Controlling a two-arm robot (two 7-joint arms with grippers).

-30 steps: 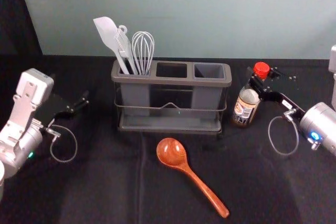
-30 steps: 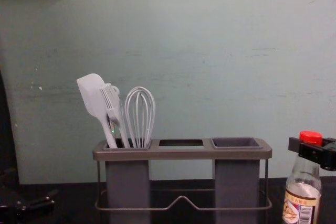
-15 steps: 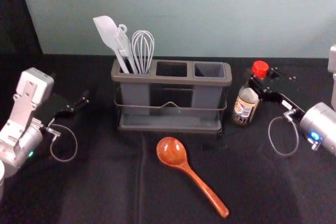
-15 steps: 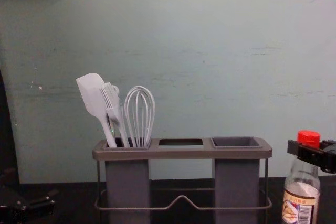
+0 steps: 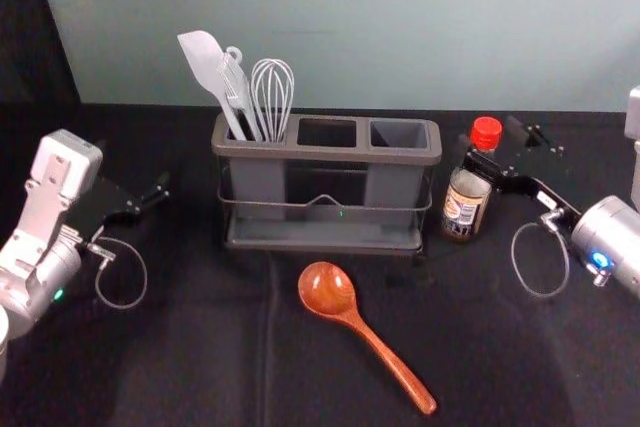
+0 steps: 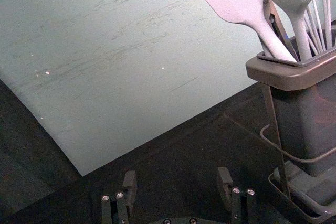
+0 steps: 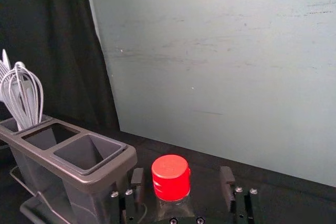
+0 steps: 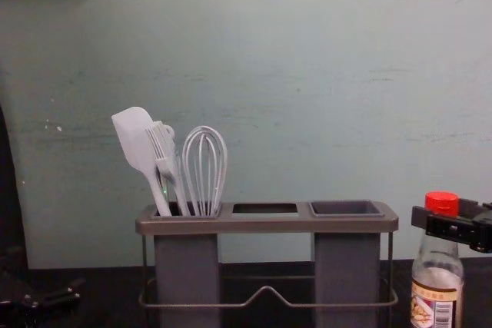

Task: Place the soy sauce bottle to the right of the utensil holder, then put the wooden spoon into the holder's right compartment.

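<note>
Soy sauce bottle (image 5: pixel 466 205): one, red-capped, label facing the robot; stood on the dark cloth just beside the utensil holder (image 5: pixel 320 155), on its right. Long axis near vertical.

Right gripper (image 7: pixel 182 177): placed at the bottle's upper part, reached in from the robot's right. Fingers (image 7: pixel 227 182) parted, one on either side of the cap, with gaps seen at both; the bottle is judged released. The cap is set nearer the holder-side finger, so a withdrawal straight back along the arm, towards the right and the robot, is called for; by a sideways swing the bottle could be tipped.

Wooden spoon (image 5: pixel 357 323): one, laid flat before the holder, nearer the robot than the right gripper and to its left. Long axis slanted, bowl towards the holder, handle end towards the robot and the right. The handle end is more closely served by the right arm.

Right compartment (image 5: pixel 398 135): unfilled, to be given the spoon.

Left gripper (image 6: pixel 177 177): parked left of the holder, fingers spread, nothing held.
</note>
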